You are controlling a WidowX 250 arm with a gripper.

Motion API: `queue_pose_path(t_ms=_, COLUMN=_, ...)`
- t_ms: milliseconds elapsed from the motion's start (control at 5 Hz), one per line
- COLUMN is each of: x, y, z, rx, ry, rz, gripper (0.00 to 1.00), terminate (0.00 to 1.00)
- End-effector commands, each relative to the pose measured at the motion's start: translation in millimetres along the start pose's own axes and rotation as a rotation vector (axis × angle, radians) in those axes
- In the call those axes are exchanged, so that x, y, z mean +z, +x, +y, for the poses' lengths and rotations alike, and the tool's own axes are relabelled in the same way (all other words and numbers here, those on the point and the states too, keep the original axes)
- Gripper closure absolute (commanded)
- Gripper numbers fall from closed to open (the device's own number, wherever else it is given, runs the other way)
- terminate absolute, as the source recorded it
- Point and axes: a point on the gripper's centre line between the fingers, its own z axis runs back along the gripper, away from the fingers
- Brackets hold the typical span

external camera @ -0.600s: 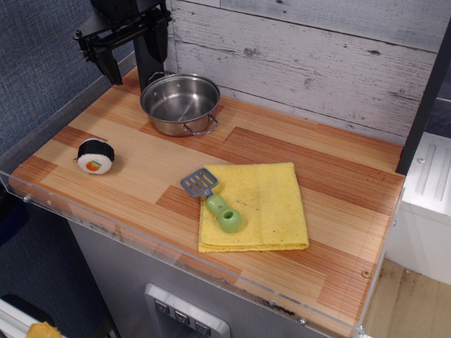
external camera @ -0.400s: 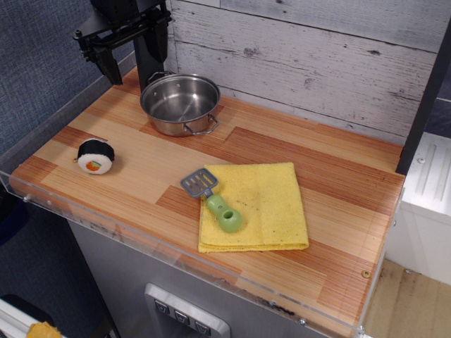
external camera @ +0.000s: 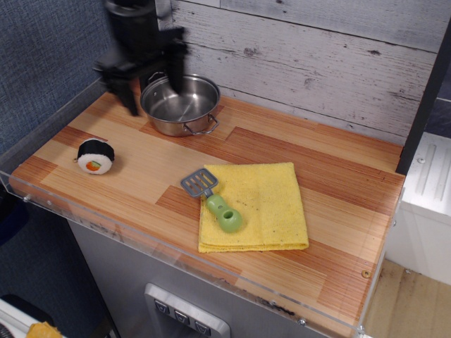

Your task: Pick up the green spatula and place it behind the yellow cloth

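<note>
The green spatula (external camera: pixel 215 199) lies on the left part of the yellow cloth (external camera: pixel 261 206), its grey slotted blade hanging over the cloth's left edge and its green handle pointing toward the front. The cloth lies flat near the front middle of the wooden counter. My gripper (external camera: pixel 151 90) is blurred by motion at the back left, over the left side of the steel pot, far from the spatula. Its two fingers stand apart and hold nothing.
A steel pot (external camera: pixel 180 104) with two handles stands at the back left. A toy sushi roll (external camera: pixel 96 155) lies at the left. A clear plastic rim (external camera: pixel 176 250) runs along the counter's front and left edges. A plank wall (external camera: pixel 317 56) stands behind.
My gripper has moved right and down from the back left corner toward the pot. The spatula, cloth, pot and sushi roll have not moved.
</note>
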Motion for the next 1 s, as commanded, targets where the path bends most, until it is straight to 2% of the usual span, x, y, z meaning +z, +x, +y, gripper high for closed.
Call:
queue_pose_path(t_ms=0, x=20, y=-52, z=-6, rx=-0.078, ry=-0.083, rz=-0.004, gripper=0.00, terminate=0.00)
queue_pose_path(t_ms=400, x=10, y=-96, z=7, rx=-0.198, ry=-0.056, rz=0.002, gripper=0.00, terminate=0.00)
queue_pose_path(t_ms=600, x=7, y=-108, z=10, rx=-0.235, ry=-0.048, rz=0.003, gripper=0.00, terminate=0.00)
queue_pose_path(t_ms=800, x=-6, y=-127, z=18, rx=-0.277, ry=-0.041, rz=0.028, gripper=0.00, terminate=0.00)
